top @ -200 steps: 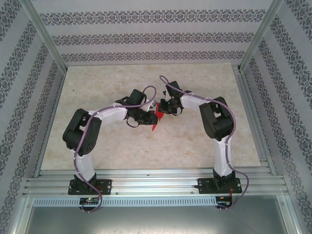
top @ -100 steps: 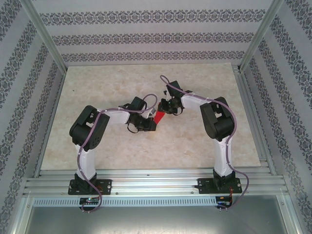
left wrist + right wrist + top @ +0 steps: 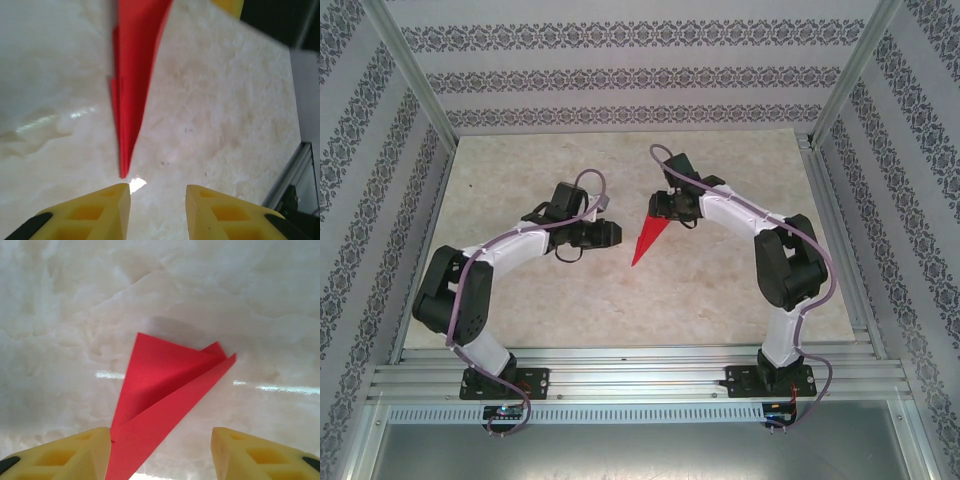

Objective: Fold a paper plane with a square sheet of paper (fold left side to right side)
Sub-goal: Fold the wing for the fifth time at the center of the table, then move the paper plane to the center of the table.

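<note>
I see the paper plane [image 3: 648, 236] lying flat on the tabletop [image 3: 740, 165], about in the middle, between my two hands. Its sharp tip points near and a little left. Its wide end sits right by the right hand [image 3: 661, 208]. The left hand [image 3: 608, 234] is just left of the plane and apart from it. Both arms reach in from the sides with bent elbows. In the left wrist view, the yellow fingers [image 3: 112, 210] are a little apart with nothing between them. In the right wrist view, the fingers [image 3: 235, 450] are spread wide. The plane [image 3: 165, 390] lies between them, not pinched, close to one finger, and I cannot tell if it touches.
</note>
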Robot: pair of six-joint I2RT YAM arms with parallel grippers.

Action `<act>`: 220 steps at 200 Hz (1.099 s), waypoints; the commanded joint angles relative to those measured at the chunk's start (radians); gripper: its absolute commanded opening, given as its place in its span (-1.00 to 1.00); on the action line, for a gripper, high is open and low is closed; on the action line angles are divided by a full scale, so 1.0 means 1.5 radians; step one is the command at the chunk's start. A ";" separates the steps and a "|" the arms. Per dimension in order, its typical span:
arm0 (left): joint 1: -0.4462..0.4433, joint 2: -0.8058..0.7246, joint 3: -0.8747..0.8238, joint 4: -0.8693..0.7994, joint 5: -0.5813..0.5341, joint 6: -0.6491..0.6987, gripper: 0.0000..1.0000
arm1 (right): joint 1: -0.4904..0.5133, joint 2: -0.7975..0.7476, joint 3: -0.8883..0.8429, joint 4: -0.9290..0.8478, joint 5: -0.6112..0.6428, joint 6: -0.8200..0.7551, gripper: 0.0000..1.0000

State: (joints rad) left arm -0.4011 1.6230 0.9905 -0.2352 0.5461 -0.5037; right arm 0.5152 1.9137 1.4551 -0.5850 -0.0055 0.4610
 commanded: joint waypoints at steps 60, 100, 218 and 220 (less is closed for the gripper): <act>0.050 -0.066 -0.107 0.042 -0.133 -0.077 -0.19 | 0.077 0.130 0.117 -0.128 0.130 -0.013 0.32; 0.050 -0.075 -0.109 0.028 -0.139 -0.071 -0.19 | 0.059 0.135 0.085 -0.112 0.092 0.007 -0.10; 0.051 -0.071 -0.088 0.006 -0.139 -0.057 -0.19 | -0.087 -0.075 -0.119 0.071 -0.175 -0.101 -0.76; 0.050 -0.070 -0.087 0.006 -0.139 -0.058 -0.19 | -0.090 -0.075 -0.123 0.073 -0.178 -0.105 -0.76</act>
State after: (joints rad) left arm -0.3340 1.5303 0.8295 -0.2066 0.3485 -0.6037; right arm 0.4206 1.8519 1.3228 -0.5426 -0.1471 0.3912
